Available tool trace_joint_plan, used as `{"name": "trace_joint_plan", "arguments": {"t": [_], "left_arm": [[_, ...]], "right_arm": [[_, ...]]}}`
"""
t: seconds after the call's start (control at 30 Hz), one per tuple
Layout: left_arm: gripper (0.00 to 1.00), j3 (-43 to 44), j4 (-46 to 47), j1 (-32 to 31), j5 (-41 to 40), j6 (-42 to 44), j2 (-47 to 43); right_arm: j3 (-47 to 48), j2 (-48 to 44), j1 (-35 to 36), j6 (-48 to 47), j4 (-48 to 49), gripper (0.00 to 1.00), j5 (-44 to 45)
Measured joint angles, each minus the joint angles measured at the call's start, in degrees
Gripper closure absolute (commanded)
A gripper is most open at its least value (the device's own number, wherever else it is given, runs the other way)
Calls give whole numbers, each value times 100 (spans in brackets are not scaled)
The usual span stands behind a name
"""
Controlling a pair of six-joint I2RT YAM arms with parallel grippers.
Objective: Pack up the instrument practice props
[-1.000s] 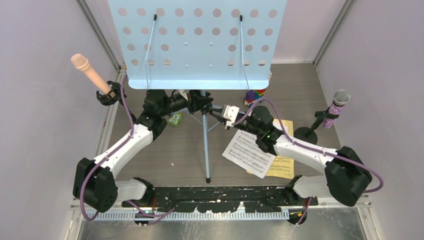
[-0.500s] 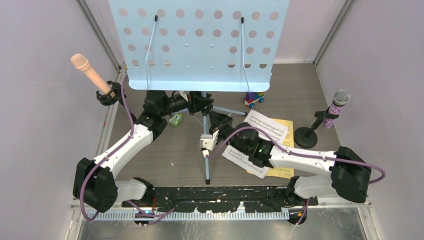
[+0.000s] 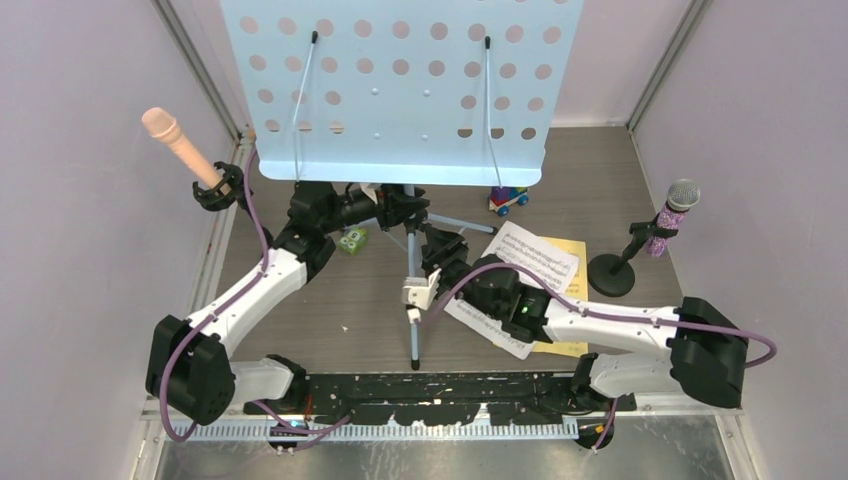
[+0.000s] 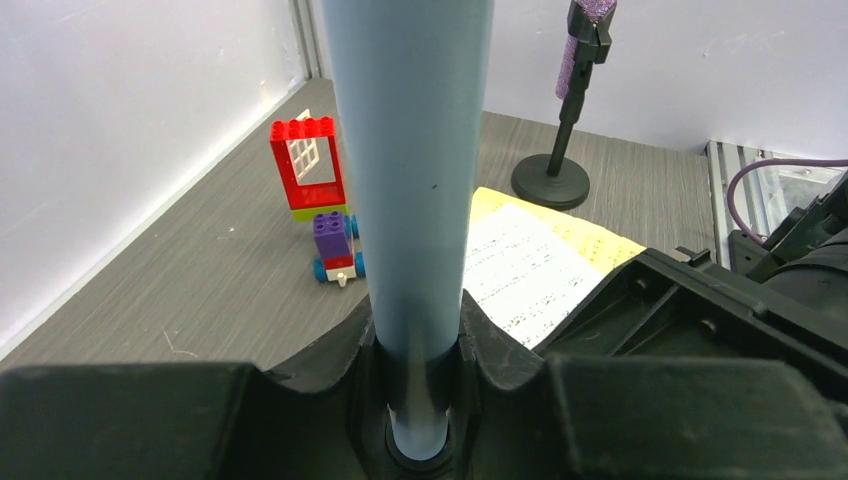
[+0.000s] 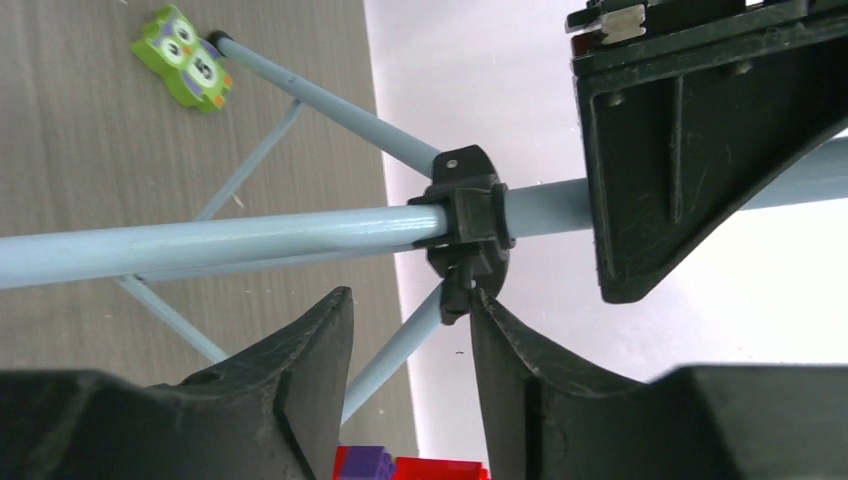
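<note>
Far left, at the edge of the table, the peach microphone sits tilted in its black holder, untouched. Next over, the left gripper stays clamped hard on the pole of the pale-blue music rack, just under the perforated board, keeping the whole stand upright. No change there.

Now the action: the right gripper has turned its wrist beside the pole, low by the tripod legs, and its jaws have just sprung apart. In the wrist view both fingers stand wide with nothing gripped, lined up on the black collar where the legs meet the pole, its small lever poking toward the gap. That looks like a bid to work the collar and fold the legs, with one arm steadying while the other works.

Further right, the white score sheet and yellow score sheet lie flat, partly under the right arm. The purple microphone stands in its round-based holder, all yet to be packed
</note>
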Motion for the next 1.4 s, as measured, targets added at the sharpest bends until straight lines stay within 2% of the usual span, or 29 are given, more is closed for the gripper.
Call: {"name": "trace_joint_plan", "arguments": {"t": [0.07,0.23,0.4,0.47,0.6,0.73,0.87,1.0,1.1,1.2,1.4], "left_arm": [[100,0,0,-4,0,0,0],[100,0,2,-4,0,-2,0],[100,0,2,-4,-2,-2,0],[100,0,2,-4,-2,-4,0],[100,0,2,-4,-2,-7,0],[100,0,4,-4,0,-11,0],[100,0,7,-4,2,-15,2],[100,2,7,-4,13,-15,7],[100,7,7,-4,24,-15,7],[100,46,-7,0,87,-20,42],[100,269,-173,-4,323,7,208]], "right_arm": [[-94,-175,24,197,-109,41,-87],[-422,-682,66,782,-317,38,-240],[-1069,-1193,66,2020,315,30,-157],[-1368,-1276,66,2846,695,23,107],[-1528,-1344,87,5110,970,21,1300],[-953,-1539,72,7514,-111,22,2253],[-122,-1567,72,9650,-1248,28,2627],[-26,-1794,68,11665,-1862,29,2723],[-83,-1888,13,12810,-2068,29,2621],[-101,-1897,-101,13582,-2103,29,2347],[-131,-1779,-599,14677,-1818,39,1478]]}}
